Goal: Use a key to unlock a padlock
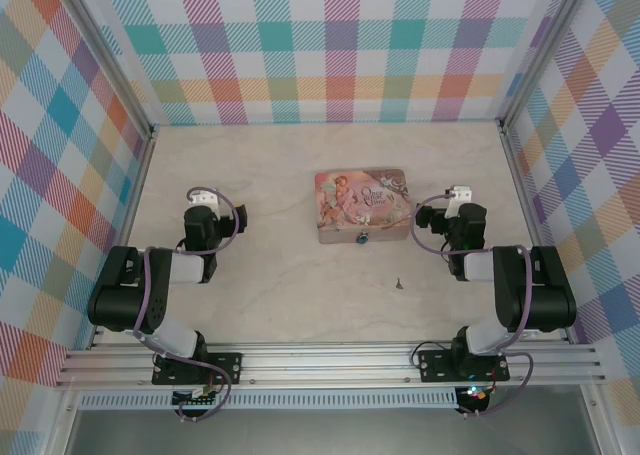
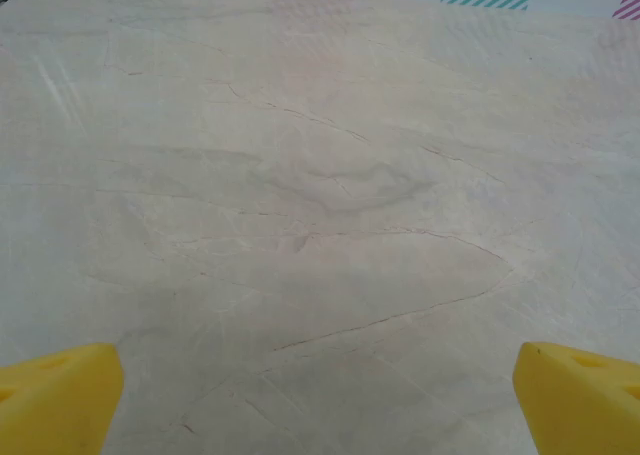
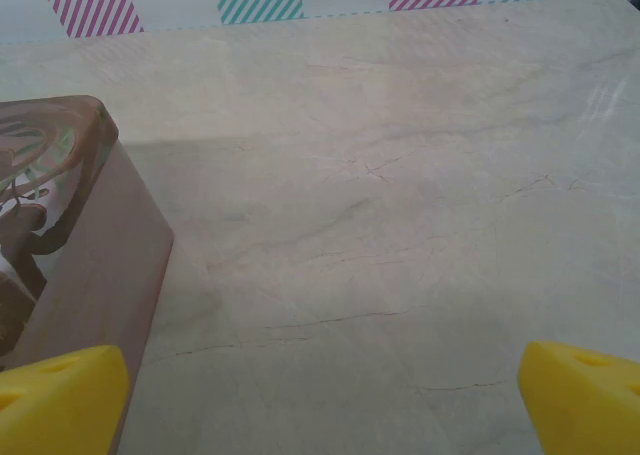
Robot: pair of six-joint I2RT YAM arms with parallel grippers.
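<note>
The tiny blue padlock (image 1: pixel 363 239) hangs at the middle of the near side of the pink tin (image 1: pixel 362 205). On the table in front of it, a little to the right, lies the small dark key (image 1: pixel 398 284). My left gripper (image 1: pixel 204 197) hovers well to the left of the tin. In its wrist view this gripper (image 2: pixel 320 407) is open, its yellow fingertips (image 2: pixel 60 395) wide apart over bare table. My right gripper (image 1: pixel 458 195) stands just right of the tin. The right gripper (image 3: pixel 320 403) is also open and empty, with the tin's corner (image 3: pixel 70 245) at its left.
The marble-patterned table (image 1: pixel 280 175) is fenced by checked walls at the back and both sides. A metal rail (image 1: pixel 330 360) runs along the near edge, where the arm bases are bolted.
</note>
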